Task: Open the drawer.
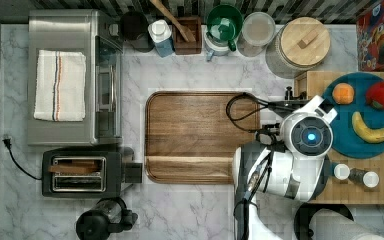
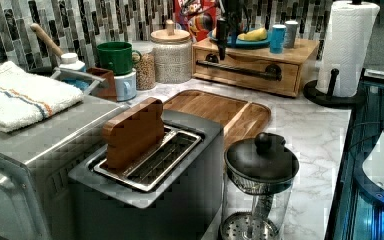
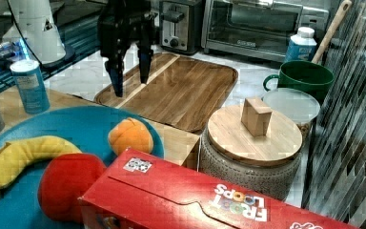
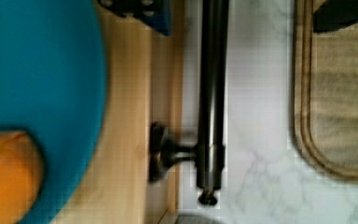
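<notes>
The drawer (image 2: 248, 64) is a light wooden one with a long black bar handle (image 2: 240, 70), and it sits shut in its box at the back of the counter in the left view. My gripper (image 3: 129, 71) is open, its two dark fingers (image 3: 116, 79) pointing down. In the left view the gripper (image 2: 221, 32) hangs just above the handle's left end. In the wrist view the handle (image 4: 212, 93) runs between the spread fingers, beside the drawer front (image 4: 165, 84), with the gripper (image 4: 244, 16) not touching it.
A blue plate (image 3: 76, 129) with a banana, an orange and a red fruit lies on the drawer box. The walnut cutting board (image 1: 195, 135) lies in front of the drawer. A paper towel roll (image 2: 345, 45), a jar (image 2: 170, 55), mugs, a toaster (image 2: 150, 165) and a coffee press (image 2: 260, 185) stand around.
</notes>
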